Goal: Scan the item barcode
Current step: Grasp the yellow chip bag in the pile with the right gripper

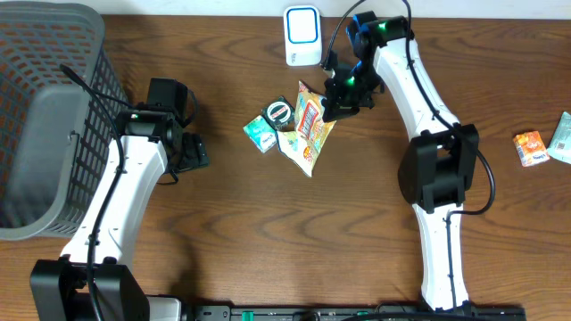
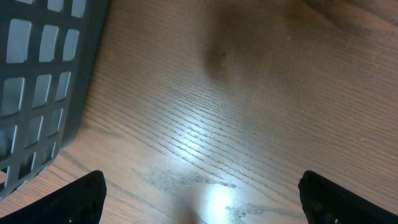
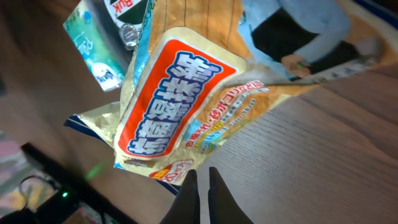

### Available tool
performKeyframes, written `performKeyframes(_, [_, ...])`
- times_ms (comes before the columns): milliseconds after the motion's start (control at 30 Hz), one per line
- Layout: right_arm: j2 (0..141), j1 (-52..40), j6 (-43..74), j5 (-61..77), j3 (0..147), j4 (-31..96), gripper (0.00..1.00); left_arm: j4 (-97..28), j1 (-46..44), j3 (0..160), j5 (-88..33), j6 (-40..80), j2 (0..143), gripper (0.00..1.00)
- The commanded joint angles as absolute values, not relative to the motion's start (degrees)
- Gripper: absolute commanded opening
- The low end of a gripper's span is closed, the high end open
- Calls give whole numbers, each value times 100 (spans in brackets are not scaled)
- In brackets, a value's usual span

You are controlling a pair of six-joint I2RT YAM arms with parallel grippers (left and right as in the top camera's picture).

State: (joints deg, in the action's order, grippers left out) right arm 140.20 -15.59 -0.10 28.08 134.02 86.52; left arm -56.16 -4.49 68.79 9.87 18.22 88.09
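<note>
A yellow snack packet (image 1: 311, 125) with a red-orange label lies in a small pile at the table's middle, and it fills the right wrist view (image 3: 177, 102). My right gripper (image 1: 343, 96) sits at the packet's upper right edge; its fingers (image 3: 200, 174) are pressed together above the packet's corner, holding nothing. A white scanner (image 1: 302, 36) stands at the back of the table, just left of the right arm. My left gripper (image 1: 193, 152) hovers wide open over bare wood (image 2: 202, 199), holding nothing.
A green box (image 1: 260, 134) and a round dark can (image 1: 278, 111) touch the packet's left side. A grey mesh basket (image 1: 45, 116) takes up the far left. An orange packet (image 1: 530, 147) and a pale one (image 1: 562, 134) lie at the far right.
</note>
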Motion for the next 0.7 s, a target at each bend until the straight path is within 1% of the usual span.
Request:
performKeyframes(0, [13640,-1747,349,2456,13566,8567,1,-5634,-429,6855,1100,1900,8809,98])
performKeyframes(133, [13705,-2137,565,2169,13485,8093,1,-5634,-429,6855,1100,1898,8809,98])
performKeyframes(300, [13727,-2773,1378,447,12698,7358,1,-5631,-429,6855,1100,1898,8809,98])
performKeyframes(433, [13727,-3041,1586,-93,12060,7050,1,-5634,-429,6855,1100,1898,8809,98])
performKeyframes(533, [13727,-3142,1584,-274,11719,7046,1,-5631,-429,6855,1100,1898,8807,98])
performKeyframes(667, [13727,-3153,1741,-572,11555,7673,1,-5634,-429,6855,1100,1898,8809,98])
